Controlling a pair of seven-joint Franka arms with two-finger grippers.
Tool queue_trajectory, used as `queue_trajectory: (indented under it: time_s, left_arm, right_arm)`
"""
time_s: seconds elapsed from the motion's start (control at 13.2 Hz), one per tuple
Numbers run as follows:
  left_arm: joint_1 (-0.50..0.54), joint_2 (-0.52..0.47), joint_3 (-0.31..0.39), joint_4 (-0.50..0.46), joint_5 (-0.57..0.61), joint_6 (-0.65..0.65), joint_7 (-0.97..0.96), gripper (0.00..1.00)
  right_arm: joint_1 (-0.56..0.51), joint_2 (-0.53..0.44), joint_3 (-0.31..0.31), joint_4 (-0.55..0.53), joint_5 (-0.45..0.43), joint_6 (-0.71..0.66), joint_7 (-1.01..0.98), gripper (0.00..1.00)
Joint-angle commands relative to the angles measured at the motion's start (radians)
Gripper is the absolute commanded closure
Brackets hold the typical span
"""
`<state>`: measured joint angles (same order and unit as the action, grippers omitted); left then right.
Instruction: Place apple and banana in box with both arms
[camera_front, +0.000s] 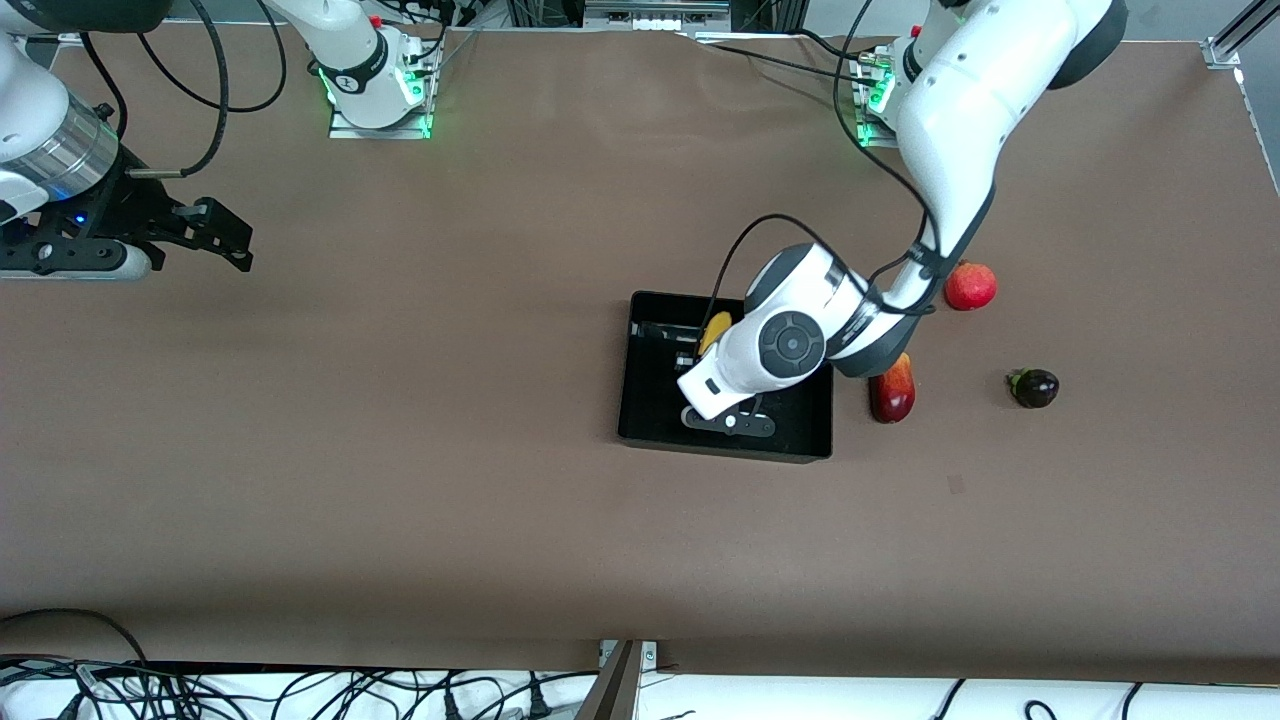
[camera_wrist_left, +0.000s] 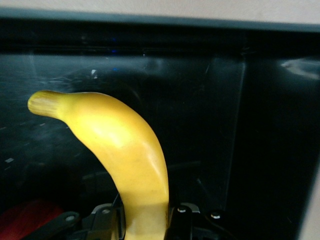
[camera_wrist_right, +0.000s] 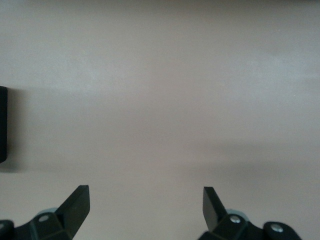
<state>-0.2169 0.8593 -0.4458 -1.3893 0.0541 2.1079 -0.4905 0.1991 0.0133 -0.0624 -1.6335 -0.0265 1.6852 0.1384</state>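
Closest to the front camera is the box (camera_front: 640, 415), one shallow black tray sitting about mid-bench, and it's the only container around. Fruit count: one banana (camera_front: 714, 331) and a red apple in the box, plus three loose fruits on the brown bench (camera_front: 400, 500) toward the left arm's end. One loose fruit is a round red one with a yellowish blush, farthest of the three from the camera and clearly outside the box. An elongated red mango (camera_front: 892, 392) lies just beside the box's wall, partly tucked under the left arm's elbow. One dark purple fruit (camera_front: 1034, 388) with a greenish stem sits further toward that end, well apart from the box. Two arms in total. The left pincer (camera_wrist_left: 145, 222) is down inside the box, clamped around one end of the banana (camera_wrist_left: 117, 150), which sticks out over the glossy black floor (camera_wrist_left: 260, 125) with its stem tip free; whether the banana touches the floor can't be made out. A bit of red shows in the corner of the left wrist view, blurry, and that is the apple. The right pincer (camera_wrist_right: 146, 206) waits over bare bench at the right arm's end, fingers (camera_wrist_right: 79, 202) spread wide with nothing between them.
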Motion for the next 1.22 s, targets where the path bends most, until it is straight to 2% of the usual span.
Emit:
queue_trajectory:
  time_s: [0.0,0.08,0.23,0.3,0.61,0.91,0.99,1.06,1.14]
  left_arm:
    - [-0.022,0.030,0.009,0.009,0.000,0.038,-0.014,0.11]
    - [-0.013,0.026,0.010,0.010,0.001,0.035,-0.011,0.00]
    - [0.011,-0.006,0.010,0.016,0.000,0.018,-0.013,0.00]
    - [0.039,-0.050,0.010,0.019,0.001,-0.038,-0.013,0.00]
    - [0.165,-0.285,0.015,0.027,0.003,-0.320,-0.005,0.00]
    - [0.280,-0.474,0.006,0.029,0.061,-0.592,0.009,0.00]
    - [0.300,-0.521,0.010,0.026,0.056,-0.685,0.073,0.00]
    - [0.300,-0.567,0.025,0.015,0.062,-0.724,0.152,0.00]
    - [0.298,-0.630,0.076,-0.017,0.064,-0.724,0.233,0.00]
  right_arm:
    - [0.000,0.005,0.004,0.021,-0.004,-0.007,-0.002,0.00]
    - [0.000,0.005,0.004,0.021,-0.004,-0.009,0.000,0.00]
    - [0.000,0.005,0.004,0.021,-0.003,-0.004,0.000,0.00]
    - [0.000,0.005,0.004,0.021,-0.003,-0.002,0.001,0.00]
    - [0.002,0.005,0.006,0.021,0.000,-0.001,0.000,0.00]
    - [0.002,0.007,0.006,0.023,0.000,0.002,0.000,0.00]
    - [0.002,0.007,0.006,0.023,0.000,0.004,0.000,0.00]
    - [0.002,0.007,0.006,0.021,0.000,0.004,0.001,0.00]
    - [0.002,0.007,0.006,0.023,0.000,0.004,0.000,0.00]
